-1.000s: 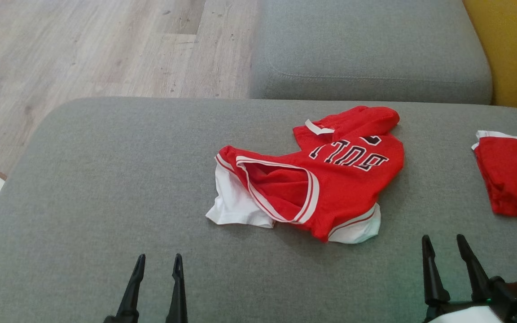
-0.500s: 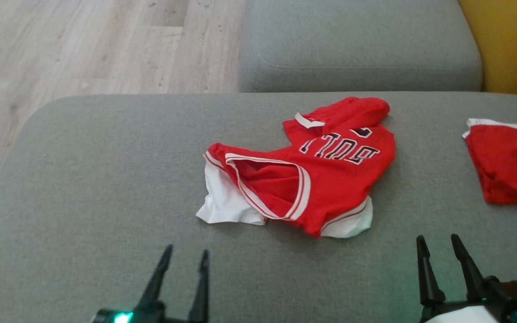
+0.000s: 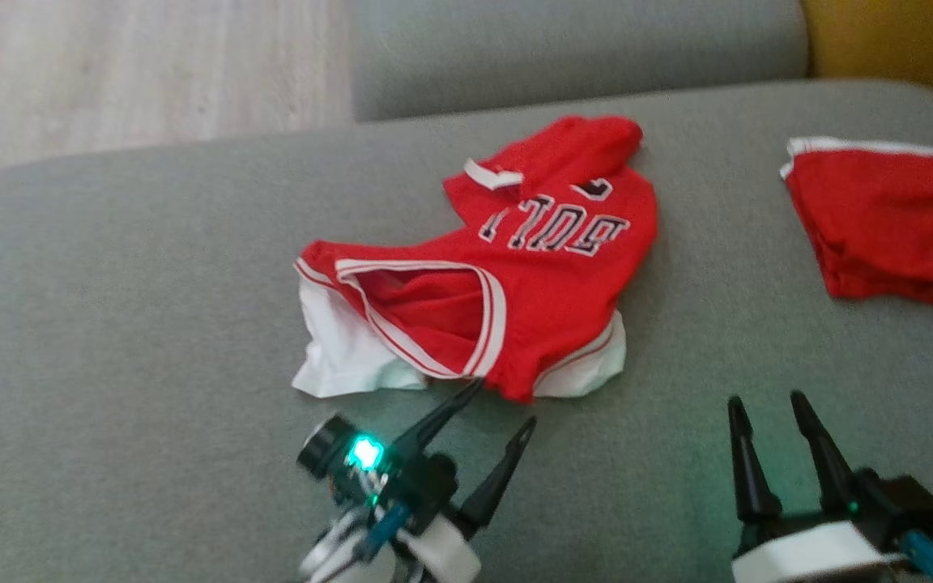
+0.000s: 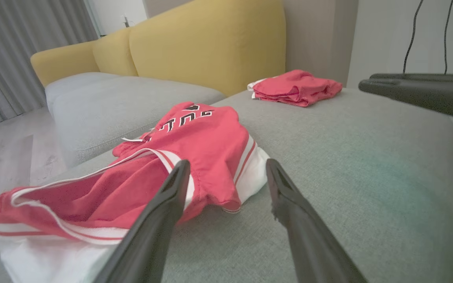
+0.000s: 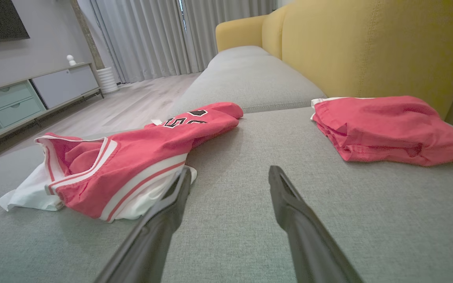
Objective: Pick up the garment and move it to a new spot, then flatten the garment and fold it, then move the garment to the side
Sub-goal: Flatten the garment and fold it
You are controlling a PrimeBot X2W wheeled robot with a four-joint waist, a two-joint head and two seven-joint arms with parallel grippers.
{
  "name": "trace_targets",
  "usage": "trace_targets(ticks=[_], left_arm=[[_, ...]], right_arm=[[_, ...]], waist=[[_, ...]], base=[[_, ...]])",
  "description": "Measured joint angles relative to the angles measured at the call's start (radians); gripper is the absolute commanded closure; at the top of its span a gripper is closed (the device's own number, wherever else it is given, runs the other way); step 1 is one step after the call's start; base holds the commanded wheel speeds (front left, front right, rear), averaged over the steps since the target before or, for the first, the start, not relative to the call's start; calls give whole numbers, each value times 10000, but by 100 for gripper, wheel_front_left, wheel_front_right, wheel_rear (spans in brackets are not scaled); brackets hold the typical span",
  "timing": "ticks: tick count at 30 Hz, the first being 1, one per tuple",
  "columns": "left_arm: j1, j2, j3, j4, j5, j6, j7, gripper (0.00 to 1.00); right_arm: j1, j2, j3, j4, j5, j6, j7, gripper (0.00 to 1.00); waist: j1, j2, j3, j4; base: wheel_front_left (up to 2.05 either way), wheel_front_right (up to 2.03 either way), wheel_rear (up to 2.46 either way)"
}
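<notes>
A crumpled red garment [image 3: 515,267] with white trim and dark lettering lies mid-cushion on the grey sofa seat [image 3: 151,324]. My left gripper [image 3: 501,403] stands open just short of the garment's near hem, one fingertip at the red-and-white edge. In the left wrist view the garment [image 4: 207,141] lies right beyond the open left gripper [image 4: 227,163]. My right gripper [image 3: 765,398] rests open above bare cushion, to the right of the garment. The right wrist view has the garment [image 5: 132,157] left of the open right gripper [image 5: 230,169].
A second red garment [image 3: 888,219] lies folded at the cushion's far right, near the yellow backrest [image 5: 368,43]. Another grey seat cushion [image 3: 564,48] lies beyond. Wooden floor [image 3: 110,73] runs past the cushion's far left edge.
My left gripper has moved forward and to the right, up to the garment's near hem. The head camera has shifted. The right gripper has stayed put.
</notes>
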Motion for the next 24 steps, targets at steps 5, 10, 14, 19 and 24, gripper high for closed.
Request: trace_targets(ticks=[5, 10, 14, 19, 24], left_arm=[[-1390, -33, -690, 1308, -587, 119, -2, 0], [-2198, -52, -995, 3032, -1569, 569, 224, 0], [-2460, -67, -1135, 3597, -2115, 825, 221, 21], [-2691, -73, -1494, 4075, -3298, 803, 130, 100], [-2706, -63, -2044, 3921, -4113, 717, 119, 100]], right_arm=[[-588, -4, 311, 0, 2, 0, 0, 0], [-834, -13, 428, -2, 6, -2, 0, 0], [-986, -19, 453, 6, 69, 0, 0, 0], [-1028, -27, 445, 65, 79, 0, 0, 0], [-1013, -27, 493, 79, 79, 0, 0, 0]], waist=[[0, 0, 569, -561], [1, 0, 1118, -1131], [1, 0, 1358, -1415], [1, 0, 1380, -1657], [-1, 0, 962, -1729]], base=[[0, 0, 0], [0, 0, 0], [0, 0, 0], [0, 0, 0], [0, 0, 0]])
